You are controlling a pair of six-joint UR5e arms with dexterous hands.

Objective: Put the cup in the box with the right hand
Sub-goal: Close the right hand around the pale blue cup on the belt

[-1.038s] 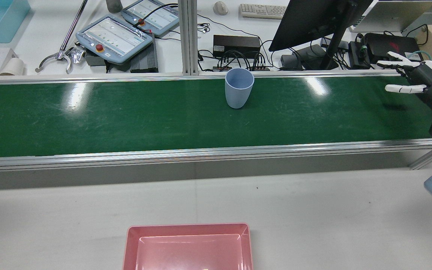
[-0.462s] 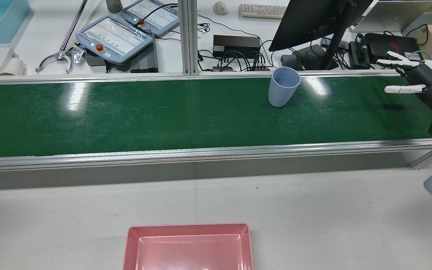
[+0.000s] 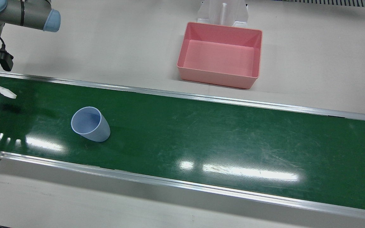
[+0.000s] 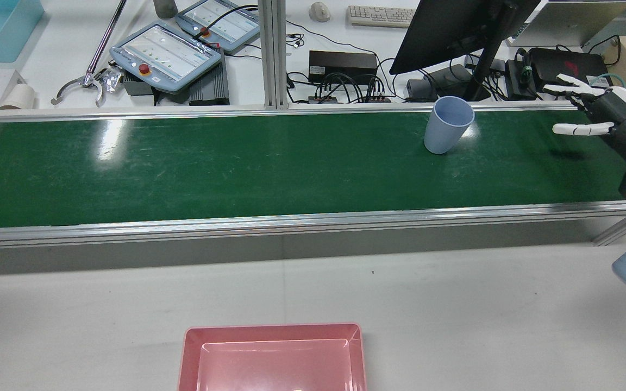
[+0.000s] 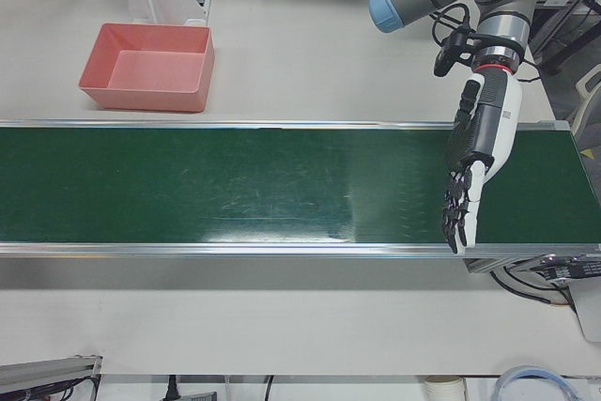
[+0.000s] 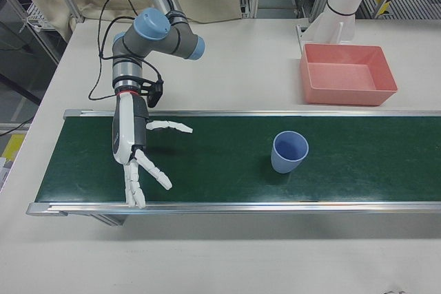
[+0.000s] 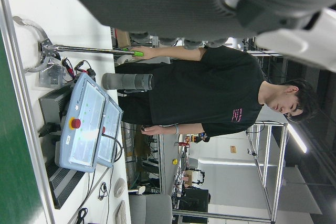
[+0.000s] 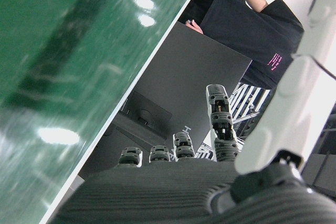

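Observation:
A light blue cup stands upright on the green conveyor belt, near its far edge. It also shows in the front view and the right-front view. My right hand is open, fingers spread, low over the belt's end with a clear gap to the cup; it also shows in the right-front view. The pink box sits empty on the white table on the robot's side of the belt, also seen in the front view. My left hand is open and empty over the belt's other end.
Behind the belt in the rear view stand two teach pendants, a monitor on its stand, cables and a keyboard. Aluminium rails edge the belt. White table lies between the belt and the box.
The cup has travelled along the belt toward my right hand, from mid-belt to about two thirds across. My right hand has barely moved.

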